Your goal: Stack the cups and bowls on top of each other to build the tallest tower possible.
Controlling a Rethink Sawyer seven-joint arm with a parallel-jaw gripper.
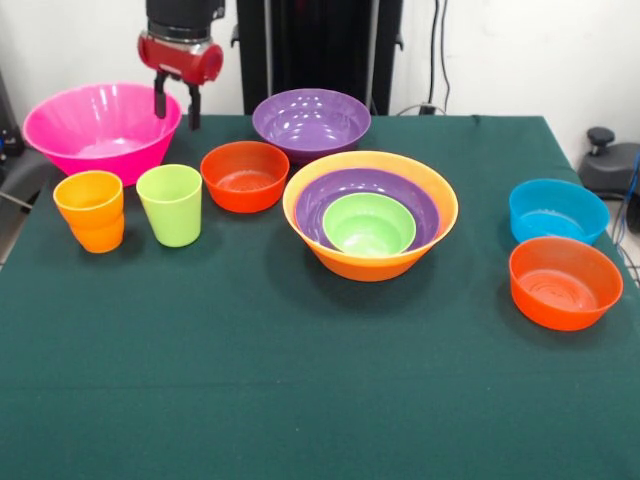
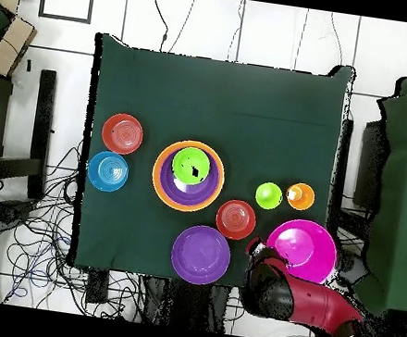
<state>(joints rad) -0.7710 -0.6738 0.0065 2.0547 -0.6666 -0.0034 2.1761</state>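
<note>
My gripper [image 1: 176, 106] hangs open and empty over the right rim of the large pink bowl [image 1: 100, 150] at the far left; the overhead view shows the gripper [image 2: 256, 251] beside the pink bowl [image 2: 312, 257]. The tower is a large yellow-orange bowl [image 1: 370, 265] holding a purple bowl [image 1: 370, 182] and a small lime-green bowl [image 1: 368, 225]; it also shows from overhead [image 2: 157, 171]. The orange cup [image 1: 90, 210] and lime-green cup [image 1: 171, 205] stand upright side by side. Loose on the table are a second purple bowl [image 1: 311, 122], two red-orange bowls [image 1: 245, 175] [image 1: 565, 282] and a blue bowl [image 1: 557, 210].
The table is covered in dark green cloth [image 1: 300, 380]. Most of the cups and bowls sit in its far half. Cables and black equipment stand behind the table's far edge by the robot.
</note>
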